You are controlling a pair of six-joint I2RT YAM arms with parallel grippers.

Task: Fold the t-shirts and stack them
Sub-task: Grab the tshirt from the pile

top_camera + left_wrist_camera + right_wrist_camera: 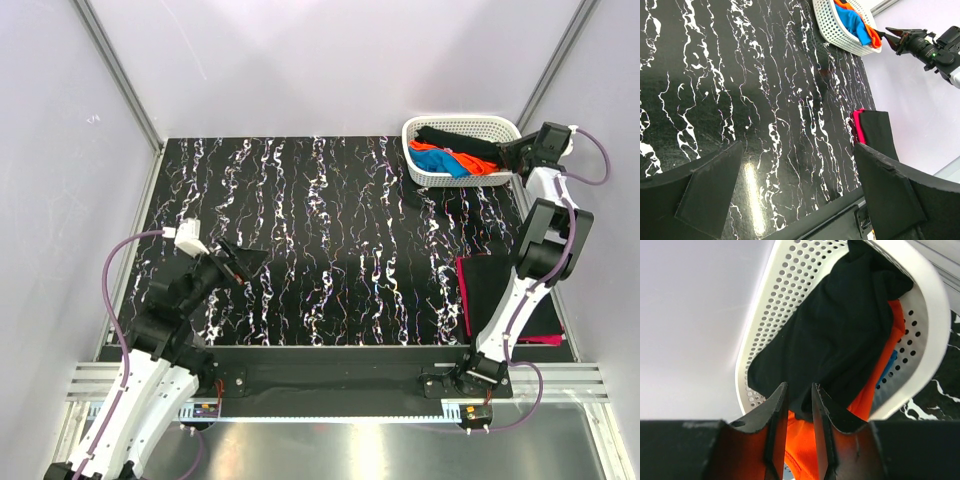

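1. Folded black and magenta t-shirts (490,290) are lying stacked near the table's right edge.
2. Orange, blue and black shirts (455,155) are waiting in the basket (425,130) at the far right corner.
3. The right gripper (799,405) is pinching the black shirt (840,330) with narrow jaws; the left gripper (795,185) is hanging wide, holding nothing.

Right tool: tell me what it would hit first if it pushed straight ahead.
Most likely the black t-shirt heaped in the white basket; the right tool points straight at its edge, with orange cloth just beneath.
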